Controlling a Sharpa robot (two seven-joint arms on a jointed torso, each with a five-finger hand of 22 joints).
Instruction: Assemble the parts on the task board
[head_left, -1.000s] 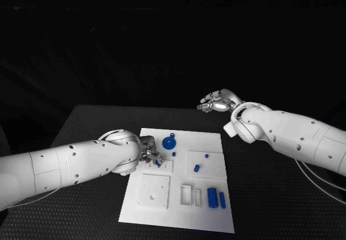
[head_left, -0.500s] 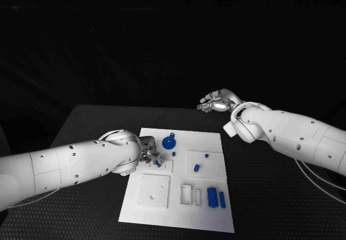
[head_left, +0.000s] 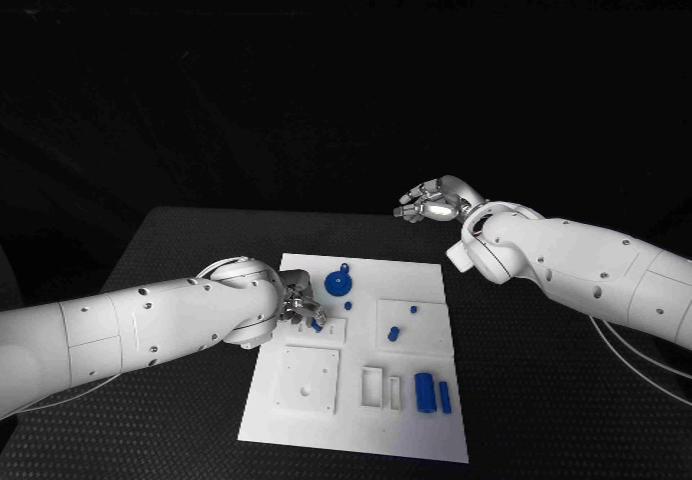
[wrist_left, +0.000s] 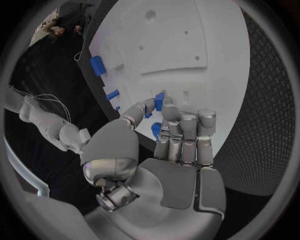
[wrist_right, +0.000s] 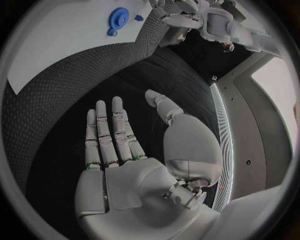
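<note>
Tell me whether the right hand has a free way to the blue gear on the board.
Probably yes: the right hand is open above the table's far edge, and nothing stands between it and the blue gear. The left hand works beside the gear, not over it.

The head camera looks down from above and behind the arms at the black table (head_left: 173, 250), taking in the whole white board (head_left: 368, 400) from some way off. The left wrist camera sits behind the left hand (wrist_left: 178, 145), close above the board (wrist_left: 187, 45), facing along the fingers onto its surface. The right wrist camera sits behind the right hand (wrist_right: 134, 160), held high off the table (wrist_right: 75, 95), looking down across it. All three views share the board (wrist_right: 56, 40); the head and right wrist views share its blue gear (head_left: 338, 284) (wrist_right: 118, 18).
</note>
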